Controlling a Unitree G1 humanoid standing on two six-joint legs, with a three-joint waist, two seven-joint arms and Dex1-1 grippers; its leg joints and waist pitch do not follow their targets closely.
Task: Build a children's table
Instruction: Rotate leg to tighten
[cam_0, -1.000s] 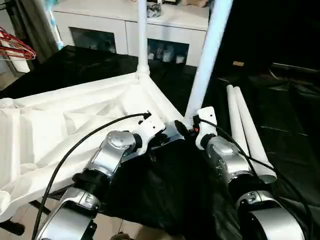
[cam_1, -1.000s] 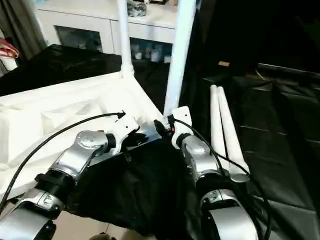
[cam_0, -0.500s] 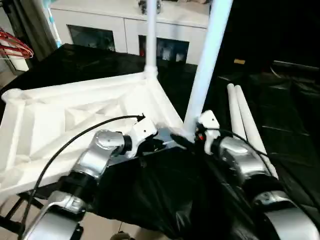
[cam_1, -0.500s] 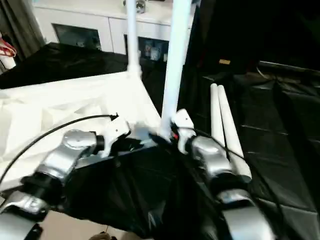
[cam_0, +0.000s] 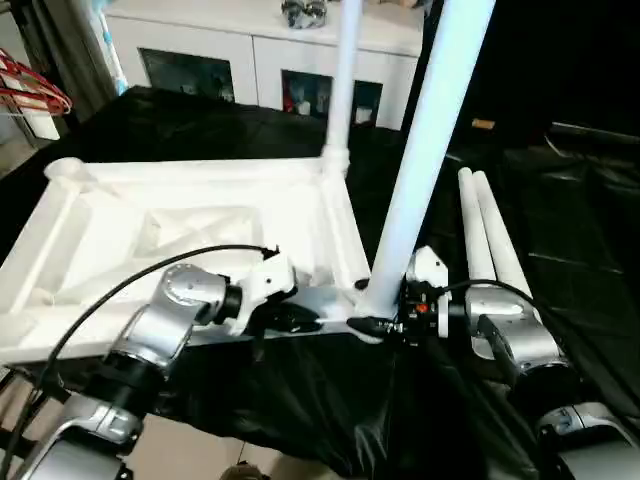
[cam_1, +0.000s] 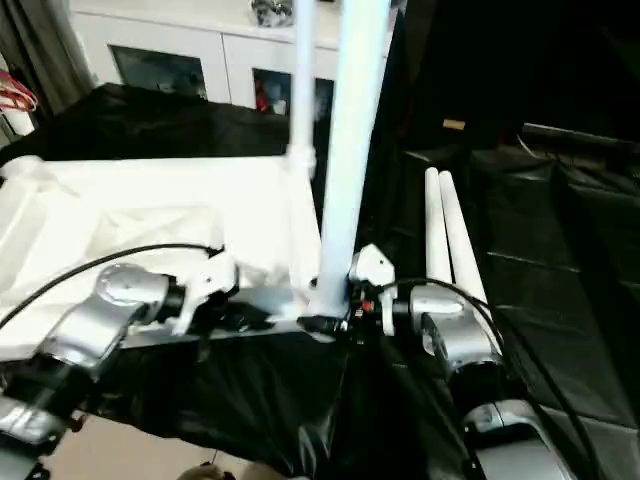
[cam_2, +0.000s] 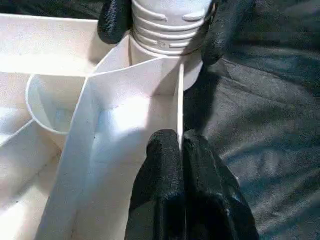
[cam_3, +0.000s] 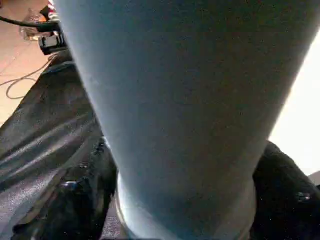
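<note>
The white tabletop (cam_0: 190, 215) lies ribbed side up on a black-draped surface. Two white legs stand upright in its sockets, the far leg (cam_0: 343, 90) at the back right corner and the near leg (cam_0: 425, 160) at the front right corner. My left gripper (cam_0: 296, 320) is shut on the tabletop's thin front rim (cam_2: 177, 105), just left of the near leg. My right gripper (cam_0: 381, 326) is shut around the near leg's ridged base (cam_2: 167, 25), one black finger (cam_3: 75, 200) on each side.
Two loose white legs (cam_0: 488, 240) lie side by side on the black cover to the right. A white cabinet with glass doors (cam_0: 240, 70) stands behind. Red hangers (cam_0: 25, 85) hang at the far left. The floor (cam_0: 200, 460) drops off at the front.
The tabletop has swung to the right and levelled, bringing its far left corner into sight. Both upright legs moved right with it. My right gripper has stayed at the near leg's base.
</note>
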